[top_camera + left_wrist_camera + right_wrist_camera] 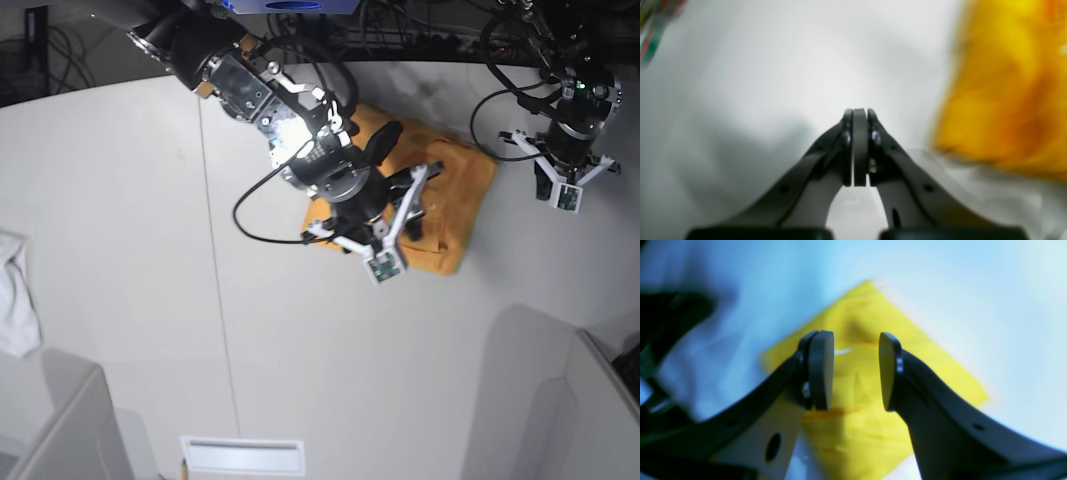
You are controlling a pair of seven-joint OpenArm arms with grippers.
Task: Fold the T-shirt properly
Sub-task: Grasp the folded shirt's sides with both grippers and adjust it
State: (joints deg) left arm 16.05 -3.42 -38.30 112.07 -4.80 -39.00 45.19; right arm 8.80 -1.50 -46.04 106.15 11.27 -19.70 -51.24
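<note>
Orange T-shirt lies folded near the counter's far edge, right tool spread above it, left tool pressed together.

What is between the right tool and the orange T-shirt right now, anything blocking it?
Nothing visible. The right tool hangs open directly over the folded T-shirt, with only bare air in the gap between its pads.

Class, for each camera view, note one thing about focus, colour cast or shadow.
Left wrist: T-shirt blurred, shut left gripper sharper. Right wrist: bluish cast on the table, open right gripper fairly crisp. Base: everything evenly sharp, soft arm shadows on the tabletop.
</note>
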